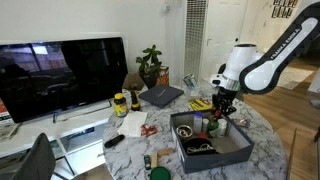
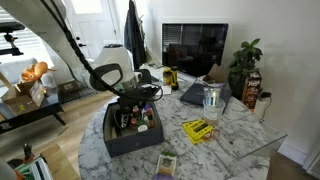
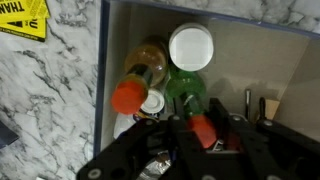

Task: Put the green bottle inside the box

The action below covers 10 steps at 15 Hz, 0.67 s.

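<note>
The green bottle (image 3: 184, 88) is translucent green with a red cap and stands inside the box (image 3: 262, 58), near its middle. My gripper (image 3: 201, 134) is right above it, with its black fingers closed on the red cap and neck. In both exterior views the gripper (image 1: 222, 108) (image 2: 135, 101) hangs over the dark grey box (image 1: 236, 152) (image 2: 119, 146) on the marble table. The bottle shows as a green streak under the fingers (image 1: 213, 124). Its lower part shows inside the box.
Inside the box beside the bottle are an amber bottle with an orange cap (image 3: 128, 97), a white-lidded jar (image 3: 192, 47) and dark tools (image 3: 255, 105). On the table are a yellow-lidded jar (image 1: 120, 102), the box's dark grey lid (image 1: 160, 95), a yellow packet (image 2: 198, 130) and a plant; a TV (image 1: 60, 75) is on a white stand beside the table.
</note>
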Each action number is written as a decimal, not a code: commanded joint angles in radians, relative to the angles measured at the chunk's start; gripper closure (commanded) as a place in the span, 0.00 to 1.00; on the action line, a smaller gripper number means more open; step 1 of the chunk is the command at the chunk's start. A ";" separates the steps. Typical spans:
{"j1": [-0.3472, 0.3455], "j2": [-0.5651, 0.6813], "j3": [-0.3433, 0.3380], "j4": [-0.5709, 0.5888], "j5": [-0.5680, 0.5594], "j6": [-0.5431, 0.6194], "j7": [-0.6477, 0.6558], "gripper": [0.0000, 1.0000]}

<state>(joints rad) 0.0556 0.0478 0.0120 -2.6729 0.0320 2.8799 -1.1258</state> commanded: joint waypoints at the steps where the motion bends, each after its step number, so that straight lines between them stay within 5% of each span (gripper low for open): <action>1: -0.021 -0.002 0.019 0.009 -0.007 -0.028 0.019 0.92; 10: 0.001 -0.097 0.026 -0.002 -0.190 -0.141 0.161 0.92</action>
<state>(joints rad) 0.0552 0.0001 0.0249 -2.6687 -0.1075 2.7967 -1.0147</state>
